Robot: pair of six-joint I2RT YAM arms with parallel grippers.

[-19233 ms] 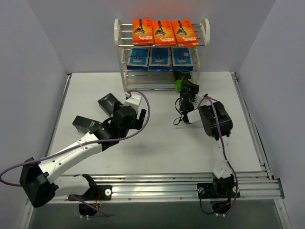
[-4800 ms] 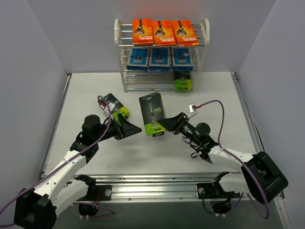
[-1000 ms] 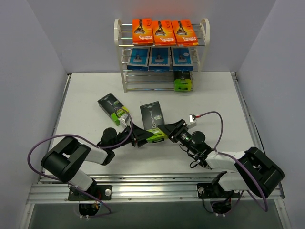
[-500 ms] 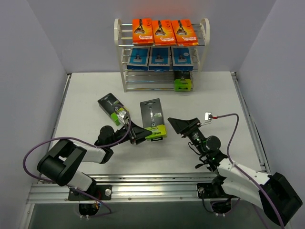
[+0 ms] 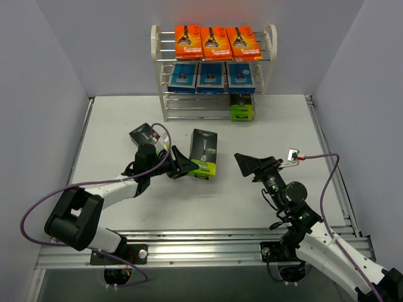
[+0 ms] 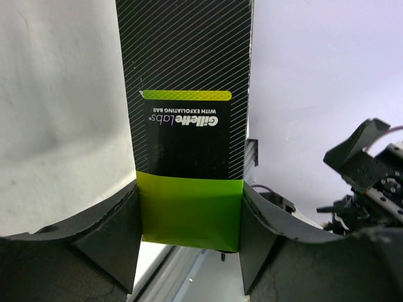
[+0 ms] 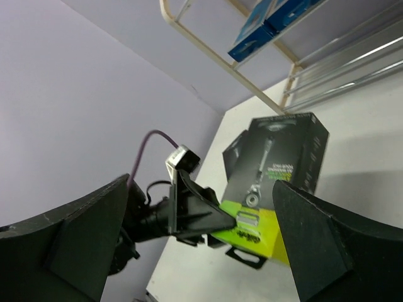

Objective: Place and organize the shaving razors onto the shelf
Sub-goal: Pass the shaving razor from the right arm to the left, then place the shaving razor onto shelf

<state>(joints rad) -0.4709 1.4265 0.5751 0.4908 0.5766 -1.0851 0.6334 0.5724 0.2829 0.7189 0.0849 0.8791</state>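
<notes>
The left tool (image 5: 187, 168) is partly open and its two fingers squeeze the bright green end of a black and green razor box (image 5: 203, 151). In the left wrist view the green end sits tight between the two dark fingers, and the black striped part sticks out past them. This box is near the middle of the white tabletop (image 5: 264, 132), in front of the shelf (image 5: 272, 44) and well apart from it. The right tool (image 5: 241, 165) is wide open and holds nothing. It sits near the box, on its right side, not touching it. A second black and green box (image 5: 142, 133) lies on the tabletop behind the left arm. A third one (image 5: 242, 107) stands at the right end of a low row of the shelf. Three orange cards (image 5: 214, 41) sit side by side on the top row, and three blue packs (image 5: 211, 76) sit on the row under them.
</notes>
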